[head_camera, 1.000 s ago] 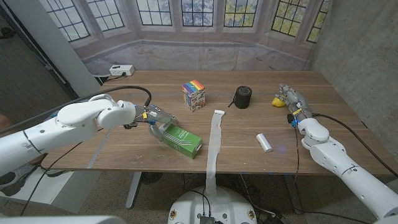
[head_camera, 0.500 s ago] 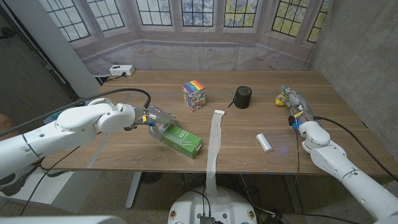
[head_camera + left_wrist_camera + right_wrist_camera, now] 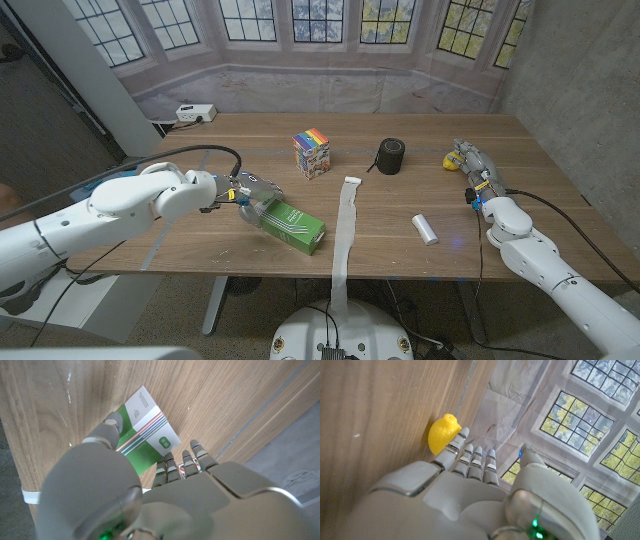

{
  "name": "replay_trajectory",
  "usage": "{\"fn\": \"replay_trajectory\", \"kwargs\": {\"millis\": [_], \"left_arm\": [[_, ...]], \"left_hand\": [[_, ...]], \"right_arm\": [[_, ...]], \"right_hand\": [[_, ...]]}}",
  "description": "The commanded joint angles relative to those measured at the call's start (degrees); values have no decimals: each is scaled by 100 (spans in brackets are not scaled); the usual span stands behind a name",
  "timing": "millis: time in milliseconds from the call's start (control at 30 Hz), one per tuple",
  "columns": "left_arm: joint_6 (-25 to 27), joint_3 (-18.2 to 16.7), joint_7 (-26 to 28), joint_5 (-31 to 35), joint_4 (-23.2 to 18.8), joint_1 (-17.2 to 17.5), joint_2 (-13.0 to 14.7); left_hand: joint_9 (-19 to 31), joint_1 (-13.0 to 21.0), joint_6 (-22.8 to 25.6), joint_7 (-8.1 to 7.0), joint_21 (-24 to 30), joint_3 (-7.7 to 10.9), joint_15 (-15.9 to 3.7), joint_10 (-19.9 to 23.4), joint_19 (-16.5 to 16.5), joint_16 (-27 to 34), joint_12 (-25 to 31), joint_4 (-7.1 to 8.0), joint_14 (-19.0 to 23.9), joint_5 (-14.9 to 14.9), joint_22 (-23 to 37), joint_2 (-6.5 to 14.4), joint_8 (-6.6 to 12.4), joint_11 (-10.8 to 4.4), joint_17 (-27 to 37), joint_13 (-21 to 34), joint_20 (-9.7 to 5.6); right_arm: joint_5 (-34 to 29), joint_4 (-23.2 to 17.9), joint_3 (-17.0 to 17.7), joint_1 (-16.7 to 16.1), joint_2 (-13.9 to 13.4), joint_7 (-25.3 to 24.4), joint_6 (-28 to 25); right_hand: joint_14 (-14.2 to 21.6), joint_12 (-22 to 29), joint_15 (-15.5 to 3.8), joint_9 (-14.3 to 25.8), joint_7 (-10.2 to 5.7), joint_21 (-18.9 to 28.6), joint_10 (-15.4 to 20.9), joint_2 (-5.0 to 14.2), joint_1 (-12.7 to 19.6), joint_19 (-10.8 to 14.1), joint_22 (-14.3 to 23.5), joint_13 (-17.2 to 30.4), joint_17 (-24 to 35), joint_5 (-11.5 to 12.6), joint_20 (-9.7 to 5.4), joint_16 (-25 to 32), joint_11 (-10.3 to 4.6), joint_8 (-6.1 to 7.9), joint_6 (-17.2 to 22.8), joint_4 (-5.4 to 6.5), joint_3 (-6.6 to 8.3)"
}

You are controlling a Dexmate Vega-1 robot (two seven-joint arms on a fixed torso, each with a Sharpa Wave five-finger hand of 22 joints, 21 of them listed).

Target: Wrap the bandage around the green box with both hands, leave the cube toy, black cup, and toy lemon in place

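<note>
The green box [image 3: 291,224] lies slantwise on the table's left half. My left hand [image 3: 251,190] is at its left end, thumb [image 3: 108,430] on one long edge and fingers [image 3: 181,464] past the corner of the green box [image 3: 144,425]. A white bandage strip [image 3: 346,222] runs from mid-table over the front edge, right of the box and apart from it. The cube toy [image 3: 313,153], black cup [image 3: 390,156] and toy lemon [image 3: 446,161] stand in a row behind. My right hand [image 3: 471,166] is open just right of the lemon [image 3: 443,434], fingers [image 3: 470,458] straight.
A small white roll [image 3: 426,229] lies on the right half of the table, between the strip and my right arm. A white power strip [image 3: 195,113] sits on the table's back left corner.
My left arm has dropped slightly, its hand staying at the box's end. The right hand has edged a little to the front, still beside the lemon. The box and strip have not moved.
</note>
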Motion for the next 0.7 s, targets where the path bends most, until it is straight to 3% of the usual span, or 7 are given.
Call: {"fn": "replay_trajectory", "kwargs": {"millis": [33,333,700], "left_arm": [[55,-62,292,164,-4,191,82],[123,-96,588,321,37,356,121],[212,-99,832,509,57,489,115]], "left_hand": [[44,117,196,-10,44,-47,-30,153,99,30,124,-2,130,-8,32,-1,77,-24,17,55,-6],[82,219,428,-61,63,-82,-141,357,215,54,285,-1,330,-14,35,-3,164,-75,22,131,-10],[175,345,1016,-197,61,-136,-227,692,311,97,568,31,623,-13,40,77,461,-160,72,302,18]], "right_arm": [[-30,-79,5,37,-34,-16,-87],[-67,-96,-28,99,-49,9,-129],[-96,-151,-35,105,-78,4,-169]], "right_hand": [[3,23,0,5,15,17,12,27,-14,11,23,12,6,29,-45,15,8,3,13,-23,11],[4,23,1,5,15,16,11,28,-15,12,23,11,6,29,-45,16,11,3,12,-25,10],[3,23,2,5,18,19,10,29,-13,18,23,11,4,30,-46,15,11,3,11,-30,9]]}}
